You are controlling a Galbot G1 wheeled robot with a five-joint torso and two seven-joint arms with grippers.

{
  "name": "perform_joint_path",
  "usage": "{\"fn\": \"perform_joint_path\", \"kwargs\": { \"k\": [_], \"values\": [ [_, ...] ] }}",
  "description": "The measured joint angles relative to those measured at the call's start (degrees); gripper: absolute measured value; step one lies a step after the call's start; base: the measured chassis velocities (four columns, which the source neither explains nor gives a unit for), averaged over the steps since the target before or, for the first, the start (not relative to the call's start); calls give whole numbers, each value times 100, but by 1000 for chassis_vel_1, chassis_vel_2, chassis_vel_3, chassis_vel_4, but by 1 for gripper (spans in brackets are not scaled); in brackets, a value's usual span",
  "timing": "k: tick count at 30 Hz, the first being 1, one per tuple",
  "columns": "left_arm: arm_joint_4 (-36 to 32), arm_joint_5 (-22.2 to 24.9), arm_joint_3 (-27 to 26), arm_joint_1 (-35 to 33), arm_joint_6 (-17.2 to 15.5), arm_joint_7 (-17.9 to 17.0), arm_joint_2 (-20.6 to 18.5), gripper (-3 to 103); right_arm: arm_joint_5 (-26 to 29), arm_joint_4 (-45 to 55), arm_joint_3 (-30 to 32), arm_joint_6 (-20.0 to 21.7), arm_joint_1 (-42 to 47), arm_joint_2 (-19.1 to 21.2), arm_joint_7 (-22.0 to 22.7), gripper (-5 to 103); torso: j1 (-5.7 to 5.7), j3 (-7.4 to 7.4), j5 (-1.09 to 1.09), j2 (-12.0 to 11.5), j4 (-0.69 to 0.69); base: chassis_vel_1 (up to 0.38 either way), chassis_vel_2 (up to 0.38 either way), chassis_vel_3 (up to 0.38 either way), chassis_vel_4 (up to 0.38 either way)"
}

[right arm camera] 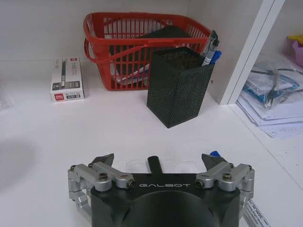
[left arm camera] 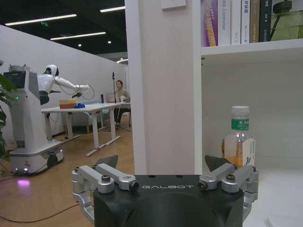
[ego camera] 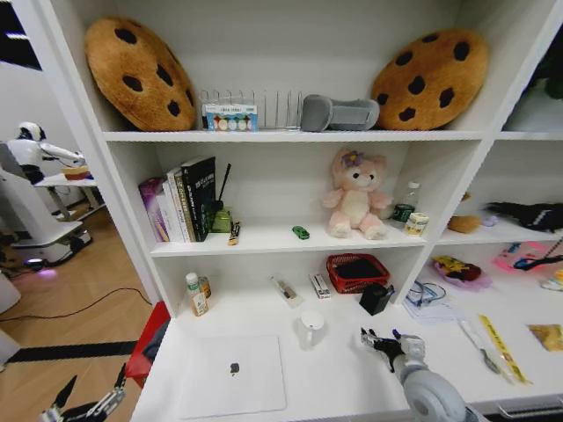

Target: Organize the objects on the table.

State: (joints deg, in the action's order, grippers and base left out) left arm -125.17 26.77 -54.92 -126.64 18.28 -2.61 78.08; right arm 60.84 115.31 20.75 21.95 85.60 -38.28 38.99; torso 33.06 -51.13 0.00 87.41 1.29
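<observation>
a long white desk [ego camera: 352, 378] under a tall white shelving unit. the right tool [ego camera: 383, 340] hovers low over the desk, fingers spread, with one pen lying on the surface between them and another under the right finger: a dark tip and a blue cap [right arm camera: 214, 154] peek out in the right wrist view. just beyond stands the black mesh pen cup [right arm camera: 178, 85], already holding pens, close in front of a red basket [right arm camera: 137, 45]. a white mug [ego camera: 310, 328] sits left of the tool, a closed silver laptop [ego camera: 233, 375] further left, and a tiny green car [ego camera: 301, 232] on the shelf above. the left tool [ego camera: 88, 406] hangs off the desk's left end, fingers spread.

risk, as a judgement: the pens lie close together, so closing could disturb both, or roll one away. a tilted pen could also catch the cup's rim and tip it.
</observation>
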Motion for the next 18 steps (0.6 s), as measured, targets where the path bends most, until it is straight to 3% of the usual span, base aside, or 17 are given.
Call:
{"fn": "perform_joint_path", "kwargs": {
  "k": [7,15,18],
  "values": [
    [0,0,0,0,0,0,0,100,398,-250,-432,61,-416,96,-37,100,0,0,-1,0,0,0,0,0,0],
    [0,0,0,0,0,0,0,100,430,-559,-736,-47,-757,104,-114,103,0,0,0,0,1,0,0,0,0],
    [0,0,0,0,0,0,-1,100,437,-683,-835,-103,-873,88,-112,94,0,0,-1,0,0,0,0,0,0]
  ]
}}
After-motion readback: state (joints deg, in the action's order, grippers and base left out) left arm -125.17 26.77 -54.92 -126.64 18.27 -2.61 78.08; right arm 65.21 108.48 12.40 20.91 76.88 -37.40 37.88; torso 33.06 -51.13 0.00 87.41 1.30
